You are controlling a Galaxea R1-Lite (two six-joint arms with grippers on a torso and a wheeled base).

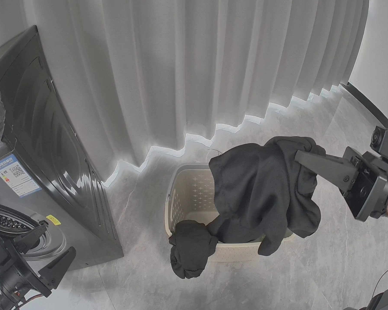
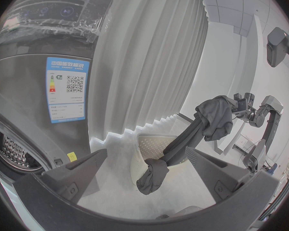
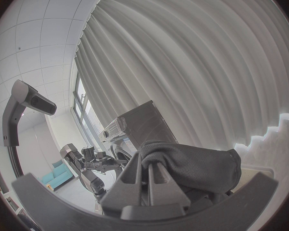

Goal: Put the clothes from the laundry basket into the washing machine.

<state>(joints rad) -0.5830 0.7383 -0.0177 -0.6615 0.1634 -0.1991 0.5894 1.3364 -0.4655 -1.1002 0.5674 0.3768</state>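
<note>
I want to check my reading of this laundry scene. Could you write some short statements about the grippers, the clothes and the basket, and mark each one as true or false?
1. The right gripper is shut on the dark garment. True.
2. The left gripper holds a piece of clothing. False: it is open and empty, next to the washing machine.
3. The dark garment hangs fully clear of the laundry basket. False: its lower part lies in the basket, and one bunched end hangs over the rim on the outside.
4. The laundry basket stands on the floor in front of the curtain. True.
</note>
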